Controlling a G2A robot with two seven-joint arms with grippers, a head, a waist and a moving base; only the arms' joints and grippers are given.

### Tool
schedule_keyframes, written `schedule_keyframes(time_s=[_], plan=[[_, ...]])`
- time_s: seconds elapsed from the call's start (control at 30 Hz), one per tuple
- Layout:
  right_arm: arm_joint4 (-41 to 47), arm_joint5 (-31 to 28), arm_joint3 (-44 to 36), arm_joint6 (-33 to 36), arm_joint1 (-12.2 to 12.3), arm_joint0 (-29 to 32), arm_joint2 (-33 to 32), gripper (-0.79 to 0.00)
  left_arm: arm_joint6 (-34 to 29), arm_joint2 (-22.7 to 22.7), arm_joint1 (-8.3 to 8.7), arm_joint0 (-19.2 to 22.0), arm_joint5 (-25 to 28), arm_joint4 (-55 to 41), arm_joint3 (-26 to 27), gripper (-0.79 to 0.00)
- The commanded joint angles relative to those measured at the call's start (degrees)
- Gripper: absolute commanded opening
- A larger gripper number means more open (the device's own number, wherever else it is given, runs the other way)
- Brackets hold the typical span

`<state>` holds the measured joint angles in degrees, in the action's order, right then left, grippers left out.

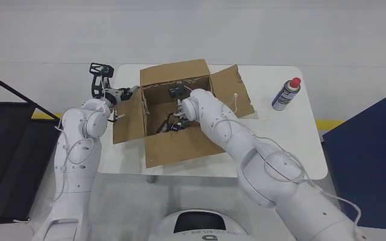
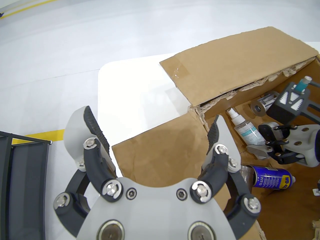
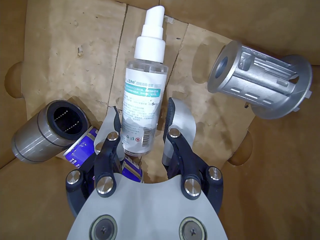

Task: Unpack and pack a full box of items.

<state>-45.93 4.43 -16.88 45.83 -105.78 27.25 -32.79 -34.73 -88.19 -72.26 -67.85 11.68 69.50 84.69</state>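
White table (image 1: pixel 301 132): cardboard box (image 1: pixel 175 75), spray can (image 1: pixel 286 93) apart.

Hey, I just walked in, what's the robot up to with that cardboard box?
The robot is working at an open cardboard box on the table. Its right pincer is down inside, open, astride a clear spray bottle lying on the box floor. A metal flanged part, a steel sleeve and a blue can lie there too. The left pincer hangs open over the box's left flap. A red-capped spray can stands on the table outside.

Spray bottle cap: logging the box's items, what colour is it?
White cap on the spray bottle; clearest in right wrist view.
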Motion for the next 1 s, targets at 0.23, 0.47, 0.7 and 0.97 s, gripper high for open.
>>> schedule_keyframes(time_s=[0.23, 0.47, 0.7, 0.97], plan=[[0.4, -2.0, 2.9, -1.6, -1.5, -1.0, -0.2, -0.785, 0.0, 0.0, 0.0, 0.0, 0.0, 0.0, 0.0, 0.0], [1.2, -5.7, 2.0, -5.8, -1.3, -1.8, -1.4, -0.785, 0.0, 0.0, 0.0, 0.0, 0.0, 0.0, 0.0, 0.0], [0.2, -12.4, -2.4, -8.7, 0.6, -0.8, -2.6, -0.785, 0.0, 0.0, 0.0, 0.0, 0.0, 0.0, 0.0, 0.0], [-2.4, -14.5, -11.9, -10.5, 5.6, 2.3, -6.5, -0.785, 0.0, 0.0, 0.0, 0.0, 0.0, 0.0, 0.0, 0.0]])
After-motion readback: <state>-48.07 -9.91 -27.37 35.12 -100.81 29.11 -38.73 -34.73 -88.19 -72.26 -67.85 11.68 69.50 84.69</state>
